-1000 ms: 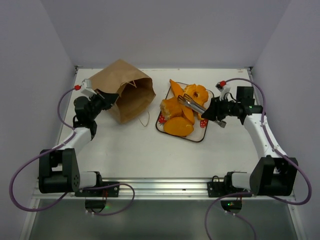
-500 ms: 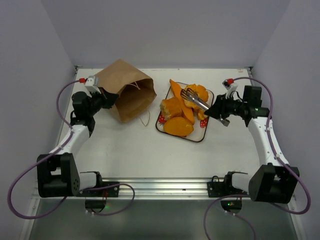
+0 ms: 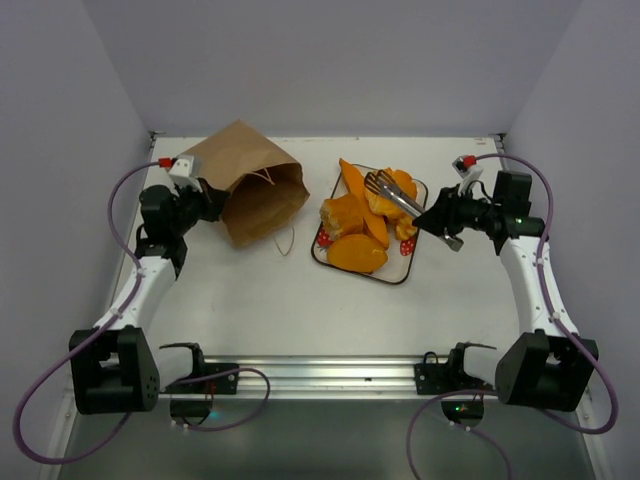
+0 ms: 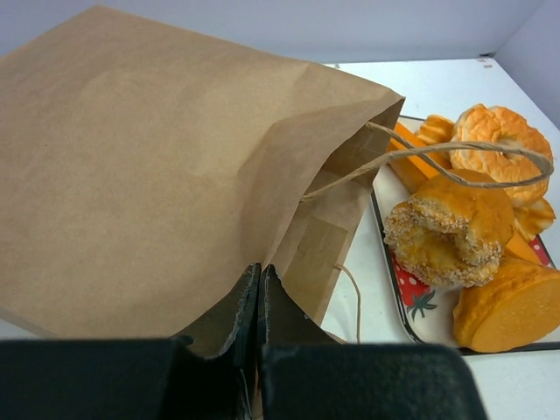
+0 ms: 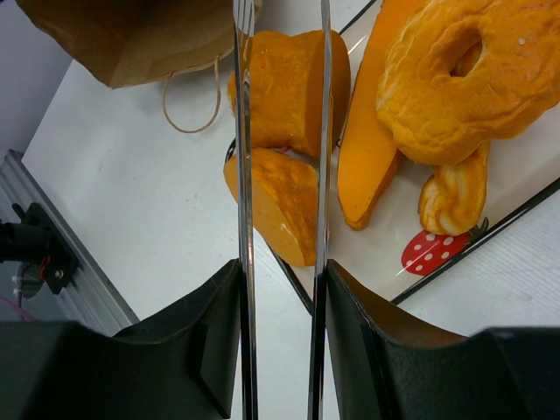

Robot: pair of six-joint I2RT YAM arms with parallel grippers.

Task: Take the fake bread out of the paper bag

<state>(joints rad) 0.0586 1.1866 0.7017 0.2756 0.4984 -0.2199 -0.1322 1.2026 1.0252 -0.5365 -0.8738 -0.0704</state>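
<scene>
1. On the table's (image 3: 300, 300) far side, right of centre, sits the strawberry-print tray (image 5: 429, 254). It holds the fake bread (image 3: 362, 222): ring piece (image 5: 455, 79), baguette (image 5: 372, 166), oval loaf (image 3: 357, 254) and rolls, all heaped outside the bag.
2. Beside it, on the left, the paper bag (image 3: 250, 180) lies on its side with its mouth toward the tray. The interior is in shadow, so I cannot tell whether a piece is inside. By my judgement the task is far from done.
3. Entry, left gripper (image 4: 259, 302): it sits raised at the bag's mouth, jaws pressed together, apparently pinching the paper rim.
4. Entry, right gripper (image 5: 282, 289): it reaches in from the right, clamped around metal tongs (image 3: 392, 196) — blades apart above the tray, holding nothing.
</scene>
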